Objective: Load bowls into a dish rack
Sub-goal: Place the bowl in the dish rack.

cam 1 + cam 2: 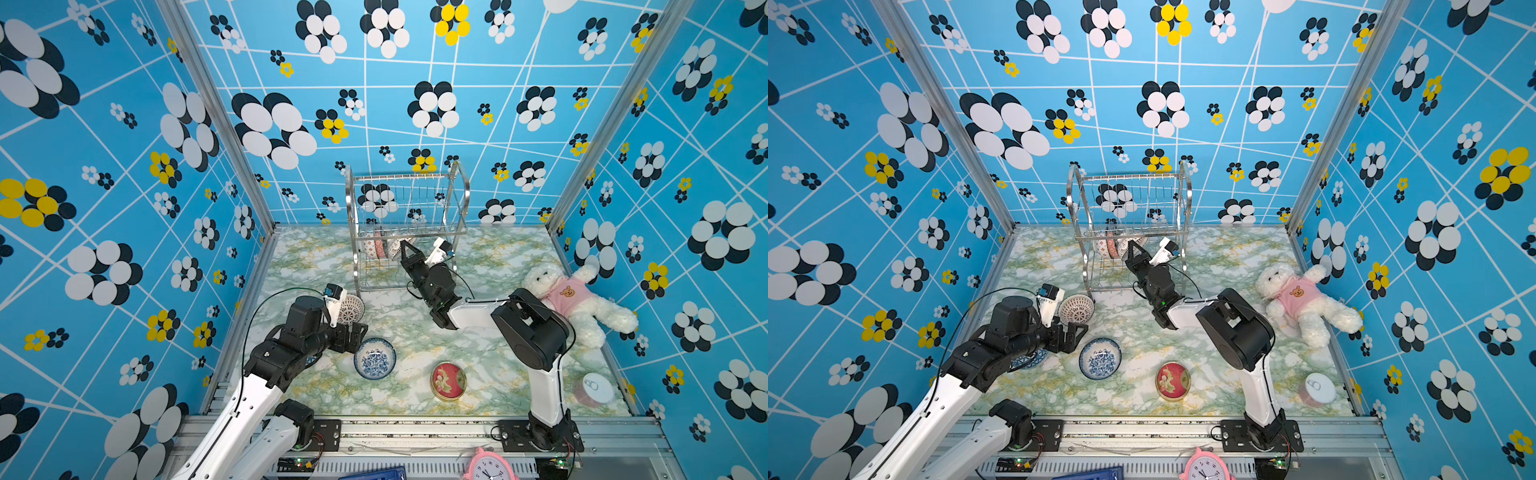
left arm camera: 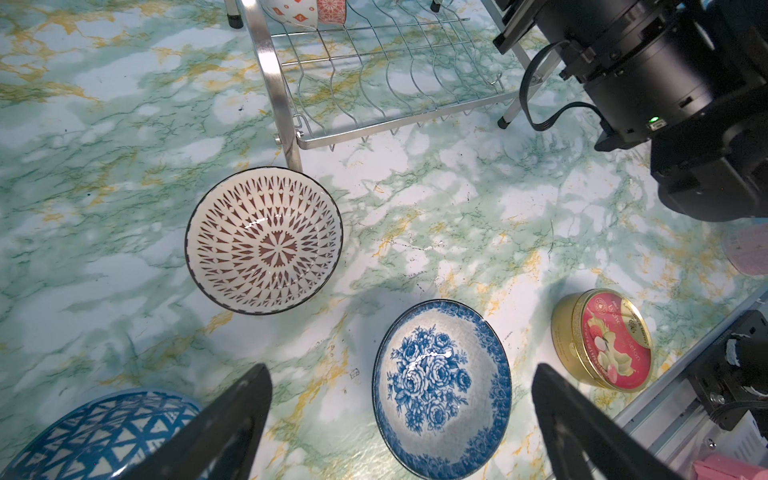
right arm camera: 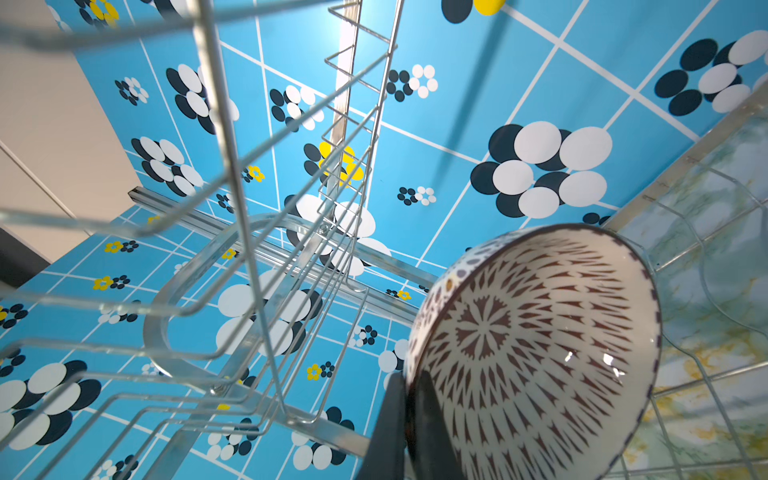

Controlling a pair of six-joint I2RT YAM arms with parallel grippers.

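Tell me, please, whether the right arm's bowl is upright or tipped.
Tipped on edge: the bowl faces sideways, rim pinched between the jaws.

Blue lattice bowl: cut by frame edge, part behind a finger of the left gripper; in a top view mostly under the left arm. Pink alarm clock: cut off below, both top views.

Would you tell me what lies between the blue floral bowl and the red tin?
Nothing: only bare marbled table separates the blue floral bowl from the red tin, clearest in the left wrist view.
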